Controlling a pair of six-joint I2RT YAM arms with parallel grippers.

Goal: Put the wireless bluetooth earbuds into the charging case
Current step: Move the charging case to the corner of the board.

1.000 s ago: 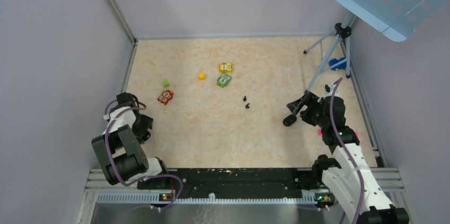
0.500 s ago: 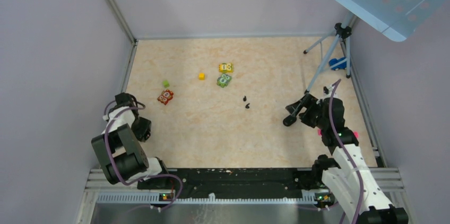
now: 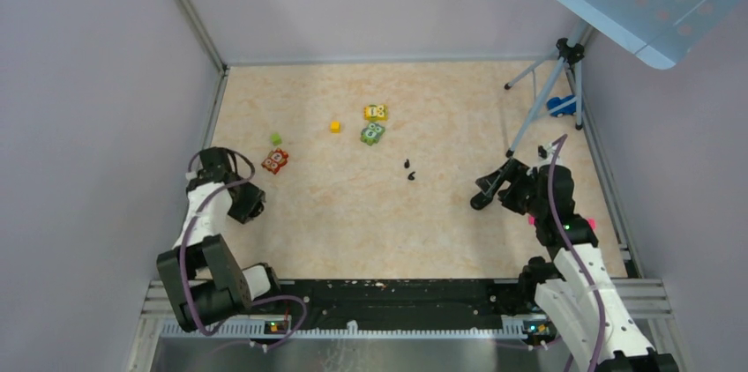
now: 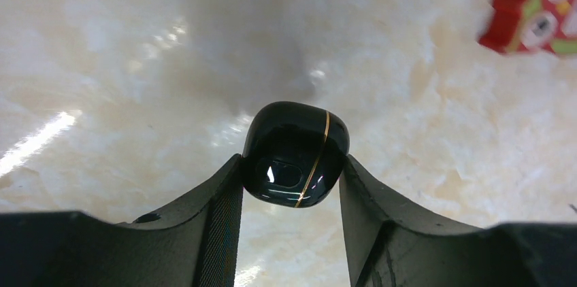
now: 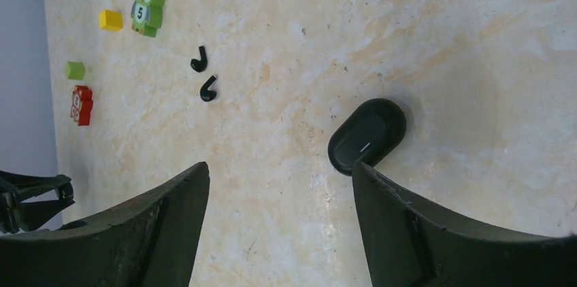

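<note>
Left wrist alone shows the left gripper (image 4: 290,164) clamped on the gold-seamed charging case (image 4: 294,147). Right wrist shows the right gripper (image 5: 279,169) spread wide near a black oval object (image 5: 367,136), earbuds (image 5: 208,90) lying beyond by a green block (image 5: 148,5)

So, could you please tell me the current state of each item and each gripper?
left gripper: shut on the charging case
charging case: looks closed, clamped between the left gripper's fingers
right gripper: open, empty
earbuds: both loose on the table, outside the case
black oval object: lying on the table, untouched
</note>
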